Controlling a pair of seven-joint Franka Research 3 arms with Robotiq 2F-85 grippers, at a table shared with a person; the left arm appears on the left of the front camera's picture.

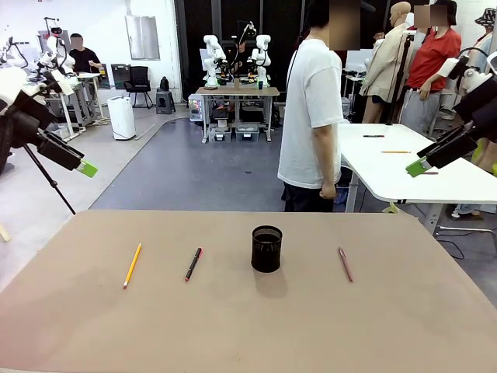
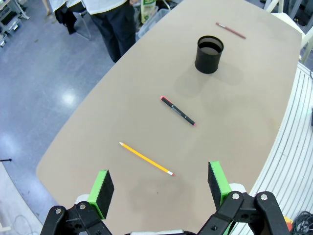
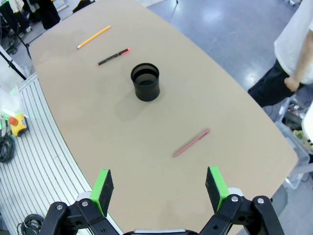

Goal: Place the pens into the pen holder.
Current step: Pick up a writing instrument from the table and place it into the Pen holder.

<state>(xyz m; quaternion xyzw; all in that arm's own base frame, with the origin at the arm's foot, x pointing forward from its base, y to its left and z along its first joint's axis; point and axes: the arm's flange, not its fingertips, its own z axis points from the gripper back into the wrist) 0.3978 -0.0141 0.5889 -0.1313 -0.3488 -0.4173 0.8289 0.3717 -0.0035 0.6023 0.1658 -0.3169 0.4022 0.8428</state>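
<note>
The pen holder [image 1: 266, 249] is standing upright near the middle of the tabletop [image 1: 404, 326]. The black pen with a red cap [image 1: 193, 264] is lying to its left and the yellow pencil [image 1: 133, 265] farther left. The red-pink pen [image 1: 345, 264] is lying to its right. All three are lying flat and apart, with the way to the cup lying open.

A person [image 1: 314, 116] in a white shirt is standing side-on just beyond the far edge, beside a white table [image 1: 404, 167] at far right.

The wrist views are looking down into the holder's open mouth, while the front view is giving its mesh wall. The right wrist view is also catching a yellow box with a red button [image 3: 17, 122] down beside the tabletop.

The left gripper [image 2: 156, 188] is hovering high to the left of the pencil, its fingers [image 2: 101, 186] spread wide and gripping nothing. The right gripper [image 3: 159, 188] is hovering high to the right of the red-pink pen, its fingers likewise spread and empty.
</note>
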